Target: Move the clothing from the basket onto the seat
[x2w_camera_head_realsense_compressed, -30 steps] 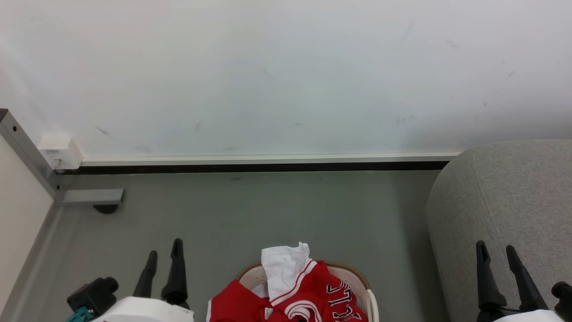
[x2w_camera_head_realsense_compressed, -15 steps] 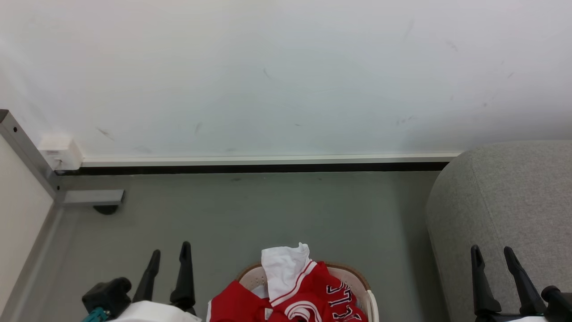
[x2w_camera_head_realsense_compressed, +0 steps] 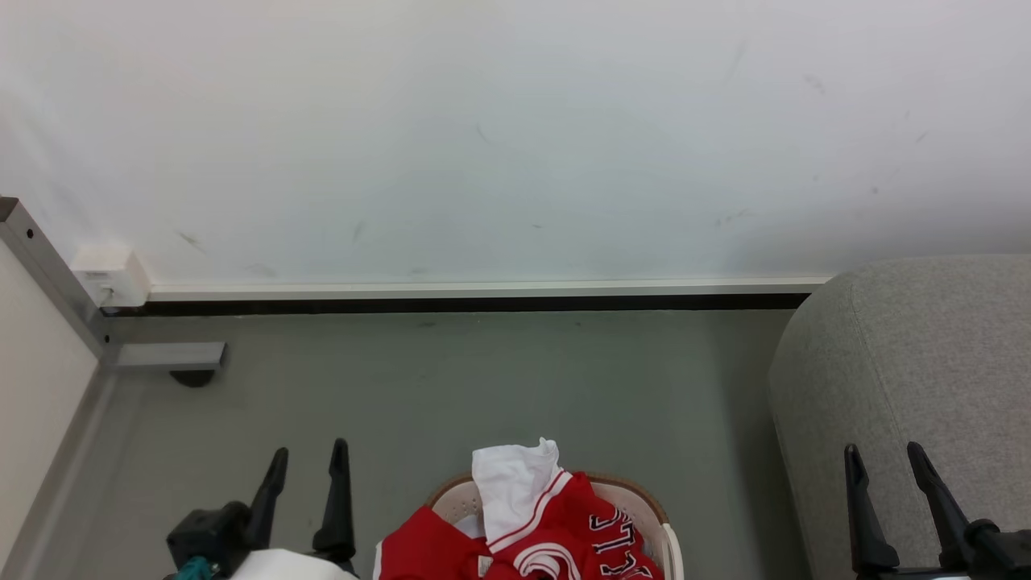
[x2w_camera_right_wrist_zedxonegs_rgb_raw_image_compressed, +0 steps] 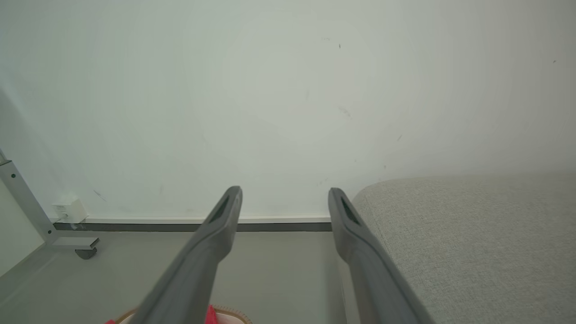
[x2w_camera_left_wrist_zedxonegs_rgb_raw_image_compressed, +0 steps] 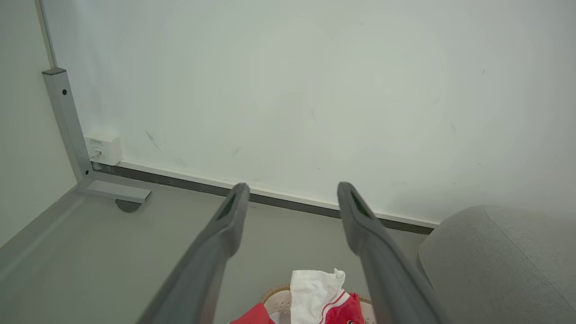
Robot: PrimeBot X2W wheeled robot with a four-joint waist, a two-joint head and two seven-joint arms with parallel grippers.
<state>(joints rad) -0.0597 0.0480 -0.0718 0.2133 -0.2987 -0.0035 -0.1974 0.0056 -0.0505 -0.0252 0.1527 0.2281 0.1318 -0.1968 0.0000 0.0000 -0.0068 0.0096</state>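
1. Scuffed white wall (x2w_camera_head_realsense_compressed: pixel 515 137) and a dark baseboard strip (x2w_camera_head_realsense_compressed: pixel 483 303) back a grey floor (x2w_camera_head_realsense_compressed: pixel 483 387). A grey metal post (x2w_camera_head_realsense_compressed: pixel 48 270) and a small white box (x2w_camera_head_realsense_compressed: pixel 109 274) sit in the left corner.
2. Low in the head view, the cream basket (x2w_camera_head_realsense_compressed: pixel 636 493) with its brown rim stands on the floor between the robot's two arms.
3. The clothing (x2w_camera_head_realsense_compressed: pixel 564 528) lies heaped inside the basket. It is red fabric with white-and-red striped trim and black lettering outlined in white, and a white piece pokes up above the far rim.
4. The grey woven seat (x2w_camera_head_realsense_compressed: pixel 926 354) rises on the right, its rounded corner near the basket.
5. The left end effector (x2w_camera_head_realsense_compressed: pixel 311 448) hovers over the floor just left of the basket, its two dark fingers parted wide and gripping nothing. In the left wrist view, the white piece and red cloth show low between those fingers, well short of the tips.
6. The right end effector (x2w_camera_head_realsense_compressed: pixel 883 447) hangs against the seat's near side, right of the basket, its fingers likewise spread wide and empty. In the right wrist view, the seat's top lies beside its right-hand finger.
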